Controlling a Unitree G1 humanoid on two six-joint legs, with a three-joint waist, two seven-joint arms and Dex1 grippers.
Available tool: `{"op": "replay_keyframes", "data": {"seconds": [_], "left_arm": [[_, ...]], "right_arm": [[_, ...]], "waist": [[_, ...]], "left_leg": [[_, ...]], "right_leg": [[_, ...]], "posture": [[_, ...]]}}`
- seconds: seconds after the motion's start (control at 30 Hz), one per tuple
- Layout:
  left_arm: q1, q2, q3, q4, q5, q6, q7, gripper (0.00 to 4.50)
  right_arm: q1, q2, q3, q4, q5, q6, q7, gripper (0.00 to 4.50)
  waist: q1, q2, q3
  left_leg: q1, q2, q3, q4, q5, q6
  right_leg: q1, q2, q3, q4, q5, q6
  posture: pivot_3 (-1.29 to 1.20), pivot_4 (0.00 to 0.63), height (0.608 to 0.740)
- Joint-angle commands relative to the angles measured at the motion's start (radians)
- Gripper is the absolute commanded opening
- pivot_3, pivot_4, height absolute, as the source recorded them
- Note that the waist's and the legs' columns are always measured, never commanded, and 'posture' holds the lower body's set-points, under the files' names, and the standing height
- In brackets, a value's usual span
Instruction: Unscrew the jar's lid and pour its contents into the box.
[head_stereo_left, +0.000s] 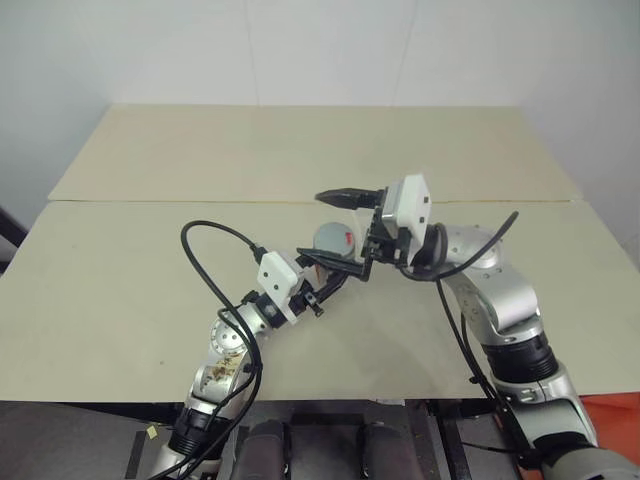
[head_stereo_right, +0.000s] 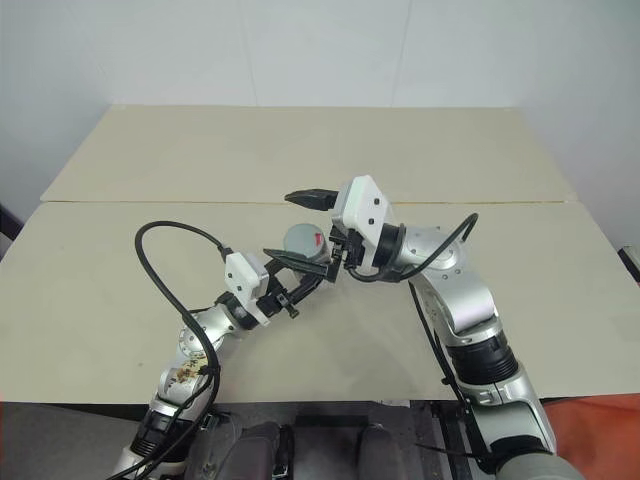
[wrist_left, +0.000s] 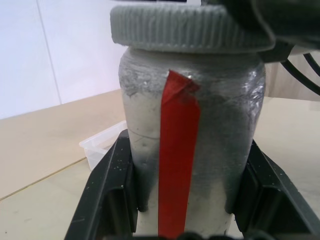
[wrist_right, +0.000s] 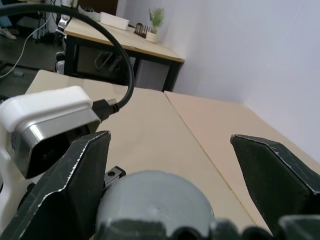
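The jar, grey with a red strip down its side, stands upright above the table, and my left gripper is shut on its body, one finger on each side. The ribbed grey lid sits on the jar's top. Coming in from the right, my right gripper is open wide, with its two black fingers standing on either side of the lid and apart from it. The clear plastic box lies on the table beyond the jar. The jar's grey wall hides the contents.
A light wooden table with a seam across its middle carries everything. A white wall stands behind it. Black cables loop from both wrists. My left wrist's white camera housing sits close beside the right gripper.
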Motion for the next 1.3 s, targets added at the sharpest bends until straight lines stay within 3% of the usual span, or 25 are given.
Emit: {"op": "replay_keyframes", "data": {"seconds": [0.03,1.13,1.3], "left_arm": [[-0.005,-0.001,0.003,-0.026,-0.009,-0.007,0.004,1.98],[-0.009,0.010,0.020,0.014,-0.031,-0.040,-0.025,1.98],[-0.007,0.011,0.020,0.013,-0.028,-0.040,-0.024,1.98]], "right_arm": [[-0.007,-0.008,-0.019,-0.035,-0.007,0.008,-0.004,4.46],[0.109,-0.152,-0.162,-0.080,0.065,0.017,0.063,4.46],[0.093,-0.152,-0.193,-0.123,0.137,0.060,0.080,4.46]], "waist": [[0.000,0.000,0.000],[0.003,0.000,0.000],[0.004,0.000,0.000]], "left_leg": [[0.000,0.000,0.000,0.000,0.000,0.000],[0.000,0.000,0.000,0.000,0.000,0.000],[0.000,0.000,0.000,0.000,0.000,0.000]], "right_leg": [[0.000,0.000,0.000,0.000,0.000,0.000],[0.000,0.000,0.000,0.000,0.000,0.000],[0.000,0.000,0.000,0.000,0.000,0.000]], "posture": [[0.00,0.150,0.740],[0.00,0.150,0.740],[0.00,0.150,0.740]]}}
